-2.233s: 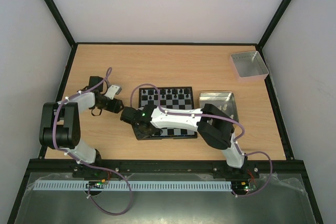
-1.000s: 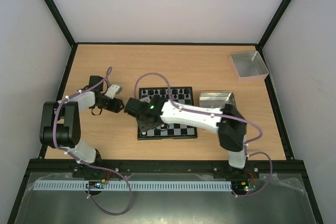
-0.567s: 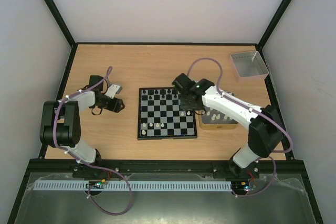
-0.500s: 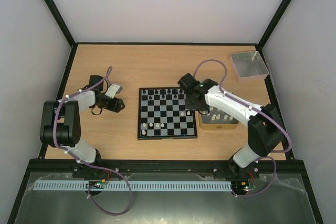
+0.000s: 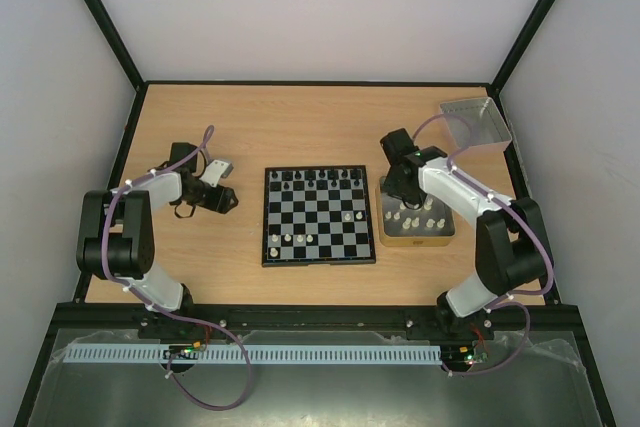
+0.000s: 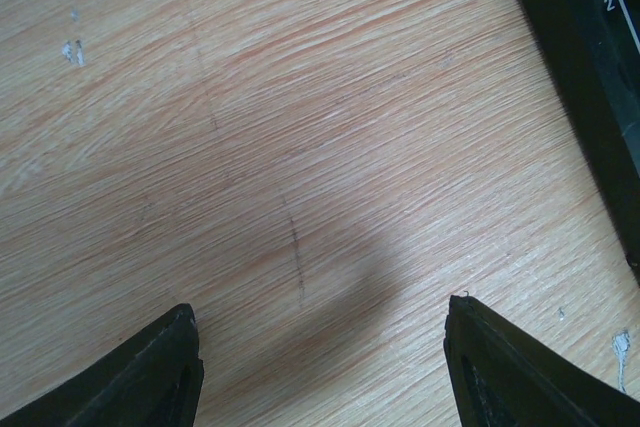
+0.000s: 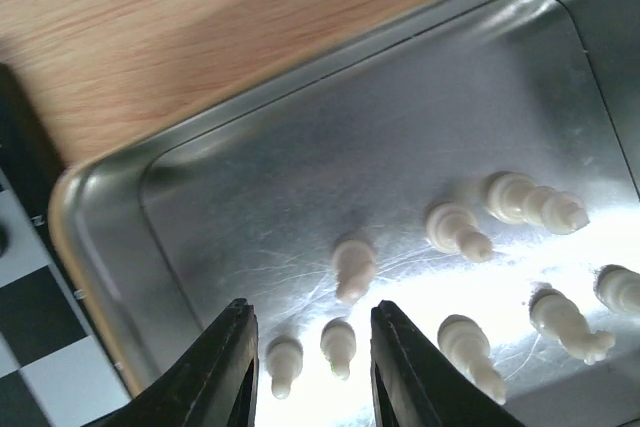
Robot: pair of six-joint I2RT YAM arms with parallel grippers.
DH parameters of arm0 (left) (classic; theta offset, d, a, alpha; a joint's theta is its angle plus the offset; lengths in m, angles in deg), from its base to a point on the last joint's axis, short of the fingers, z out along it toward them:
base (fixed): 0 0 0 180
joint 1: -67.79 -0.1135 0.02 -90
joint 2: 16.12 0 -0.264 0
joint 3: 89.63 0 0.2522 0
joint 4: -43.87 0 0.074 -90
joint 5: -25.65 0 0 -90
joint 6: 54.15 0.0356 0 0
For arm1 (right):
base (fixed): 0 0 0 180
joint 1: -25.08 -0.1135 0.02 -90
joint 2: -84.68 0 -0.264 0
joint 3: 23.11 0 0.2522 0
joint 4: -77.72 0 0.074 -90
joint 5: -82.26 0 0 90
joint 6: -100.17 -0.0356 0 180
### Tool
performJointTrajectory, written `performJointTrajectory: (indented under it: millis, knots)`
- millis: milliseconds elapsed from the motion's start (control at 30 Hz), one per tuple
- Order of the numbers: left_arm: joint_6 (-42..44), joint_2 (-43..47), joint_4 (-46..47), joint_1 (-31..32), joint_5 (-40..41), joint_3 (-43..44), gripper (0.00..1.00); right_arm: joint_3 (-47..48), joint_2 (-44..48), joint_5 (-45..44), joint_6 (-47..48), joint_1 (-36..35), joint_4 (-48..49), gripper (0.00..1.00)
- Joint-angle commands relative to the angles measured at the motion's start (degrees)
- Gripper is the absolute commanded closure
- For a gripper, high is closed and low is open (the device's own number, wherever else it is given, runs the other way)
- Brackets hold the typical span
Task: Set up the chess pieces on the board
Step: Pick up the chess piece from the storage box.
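The board (image 5: 318,217) is seen lying in the middle of the wooden table (image 5: 250,127), between the two arms. Just beside its right edge a metal tray (image 5: 416,242) with a tan rim is set, and a grey box (image 5: 475,123) is placed well apart from both, at the far right corner. Purple cables (image 5: 205,147) are looped over the arms. Black pieces (image 5: 318,178) are lined along the board's far edge, a few white pieces (image 5: 290,238) are stood near its front left, and two white pieces are found toward the right side. More of the white set is scattered over the tray's shiny floor, with small gaps left between most of them; whether each is upright or tipped cannot be told. The right gripper (image 7: 312,312) is held over the far left part of the tray, its fingers (image 7: 230,367) spread and gripping nothing, with two small pieces seen in the gap between them and a third just beyond the tips. The left gripper (image 6: 320,307) is kept low over bare wood to the left of the board, its fingers spread wide and empty; only the board's black rim is caught at the upper right edge of that view. On that rim a white "2" (image 6: 610,4) can be read.
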Motion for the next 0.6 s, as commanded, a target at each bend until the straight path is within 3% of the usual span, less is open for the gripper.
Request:
performJointTrajectory:
  millis: [0, 567]
  knots:
    - [0.42, -2.3, -3.88, -0.02, -0.05, -0.49, 0.33, -2.22, 0.78, 0.45, 0.1, 2.09, 1.57, 0.7]
    - [0.42, -2.31, -3.87, 0.06, -0.02, -0.47, 0.33, -5.82, -0.86, 3.48, 0.48, 3.3, 4.14, 0.7]
